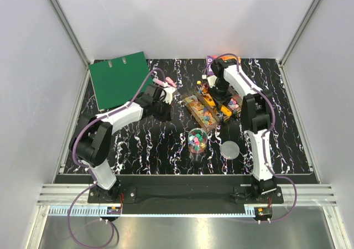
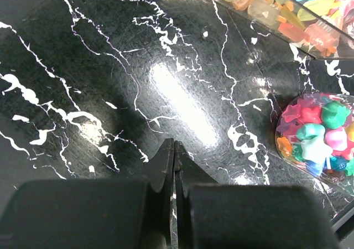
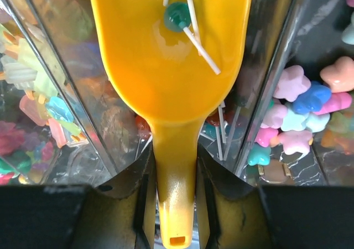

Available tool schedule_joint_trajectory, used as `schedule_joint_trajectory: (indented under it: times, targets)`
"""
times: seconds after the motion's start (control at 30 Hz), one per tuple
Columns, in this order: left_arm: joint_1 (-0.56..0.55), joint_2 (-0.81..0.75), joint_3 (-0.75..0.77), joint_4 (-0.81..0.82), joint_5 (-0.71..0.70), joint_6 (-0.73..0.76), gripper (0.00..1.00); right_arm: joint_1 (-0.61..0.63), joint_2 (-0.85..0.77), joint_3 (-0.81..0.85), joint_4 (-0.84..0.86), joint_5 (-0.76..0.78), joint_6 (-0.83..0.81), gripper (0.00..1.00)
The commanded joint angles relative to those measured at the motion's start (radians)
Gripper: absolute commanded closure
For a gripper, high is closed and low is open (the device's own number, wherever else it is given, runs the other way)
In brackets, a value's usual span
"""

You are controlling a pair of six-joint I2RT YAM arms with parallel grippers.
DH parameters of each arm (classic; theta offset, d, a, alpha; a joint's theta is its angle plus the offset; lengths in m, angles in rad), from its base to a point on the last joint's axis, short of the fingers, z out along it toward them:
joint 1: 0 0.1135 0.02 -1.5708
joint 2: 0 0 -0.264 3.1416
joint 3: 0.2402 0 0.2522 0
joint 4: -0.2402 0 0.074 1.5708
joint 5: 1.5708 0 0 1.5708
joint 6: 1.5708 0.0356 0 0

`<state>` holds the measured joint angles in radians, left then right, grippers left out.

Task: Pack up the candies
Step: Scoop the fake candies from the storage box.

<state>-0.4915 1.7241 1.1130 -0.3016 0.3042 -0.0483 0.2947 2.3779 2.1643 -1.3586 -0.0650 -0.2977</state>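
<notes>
My right gripper (image 3: 174, 152) is shut on the handle of a yellow scoop (image 3: 166, 55). The scoop holds two lollipops, one teal (image 3: 177, 15), and hangs over the clear candy trays (image 1: 200, 109). Translucent candies (image 3: 33, 99) lie in the tray to its left, and star and heart candies (image 3: 298, 110) lie to its right. A clear jar of mixed candies (image 1: 197, 140) stands in front of the trays and also shows in the left wrist view (image 2: 318, 133). My left gripper (image 2: 175, 144) is shut and empty over bare table, left of the jar. In the top view it (image 1: 165, 97) is left of the trays, and my right gripper (image 1: 223, 97) is over them.
A round lid (image 1: 230, 149) lies right of the jar. A green binder (image 1: 120, 78) lies at the back left, with pink highlighter pens (image 1: 166, 82) beside it. A purple bag (image 1: 213, 63) lies behind the trays.
</notes>
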Motion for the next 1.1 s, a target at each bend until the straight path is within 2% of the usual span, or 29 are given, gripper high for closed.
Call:
schedule_joint_trajectory:
  times: [0.0,0.07,0.17,0.47,0.63,0.77,0.9,1.07]
  targets:
    - [0.005,-0.069,-0.018,0.016,-0.022,0.011,1.0,-0.017,-0.135,-0.219,0.186,0.108,0.061,1.0]
    - [0.005,-0.083,-0.022,0.015,-0.031,0.013,1.0,-0.017,-0.157,-0.289,0.213,0.096,0.086,1.0]
    - [0.005,-0.097,-0.041,0.015,-0.037,0.015,1.0,-0.014,-0.151,-0.308,0.251,0.073,0.104,1.0]
    - [0.004,-0.101,-0.067,0.019,-0.04,0.007,1.0,0.0,-0.02,-0.111,0.243,0.068,0.097,1.0]
    - [0.004,-0.092,-0.055,0.018,-0.056,0.018,1.0,0.011,0.01,-0.086,0.242,0.021,0.114,1.0]
    - [0.005,-0.092,-0.059,0.015,-0.066,0.025,1.0,0.014,0.015,-0.132,0.265,-0.01,0.12,1.0]
    - [0.005,-0.086,-0.065,0.01,-0.063,0.025,1.0,0.018,-0.035,-0.236,0.424,-0.025,0.152,1.0]
    - [0.005,-0.086,-0.059,-0.005,-0.066,0.034,1.0,0.02,-0.092,-0.343,0.53,-0.015,0.158,1.0]
